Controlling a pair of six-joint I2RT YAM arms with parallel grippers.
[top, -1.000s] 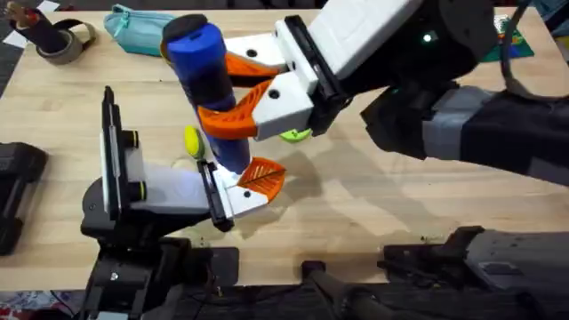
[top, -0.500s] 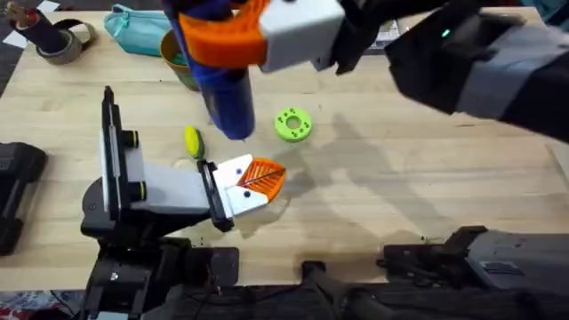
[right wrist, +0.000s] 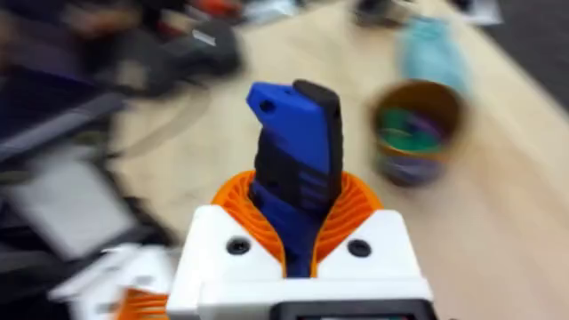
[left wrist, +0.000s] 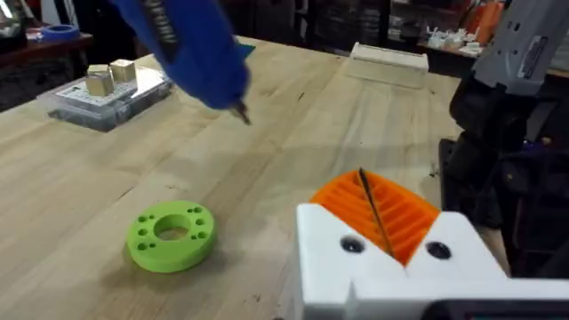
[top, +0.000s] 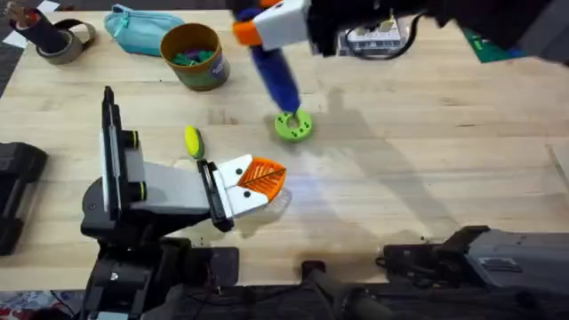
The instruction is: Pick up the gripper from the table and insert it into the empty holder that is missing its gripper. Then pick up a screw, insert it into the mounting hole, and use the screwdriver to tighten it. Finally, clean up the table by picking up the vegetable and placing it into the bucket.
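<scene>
Over the far middle of the worktop (top: 400, 178) in the overhead view, the right gripper (top: 258, 27) carries the screwdriver (top: 274, 76), its jaws clamped on the blue body, which slants down so its tip hangs just above the lime-green ring (top: 293, 125). The bucket (top: 193, 55) stands to the left of the tool beside the teal pouch (top: 135, 27), and the vegetable (top: 192, 140) lies nearer the front, close by the left gripper (top: 258, 178), whose orange pads are pressed together on nothing. In the left wrist view, the left gripper (left wrist: 378, 218) shows its ribbed pads meeting with only a thin dark seam between them; the ring (left wrist: 171, 235) lies flat ahead and the screwdriver (left wrist: 182, 49) hangs in the air beyond it. In the right wrist view, the right gripper (right wrist: 298, 236) grips the screwdriver (right wrist: 298, 160) between both orange pads, with the bucket (right wrist: 416, 129) farther off.
</scene>
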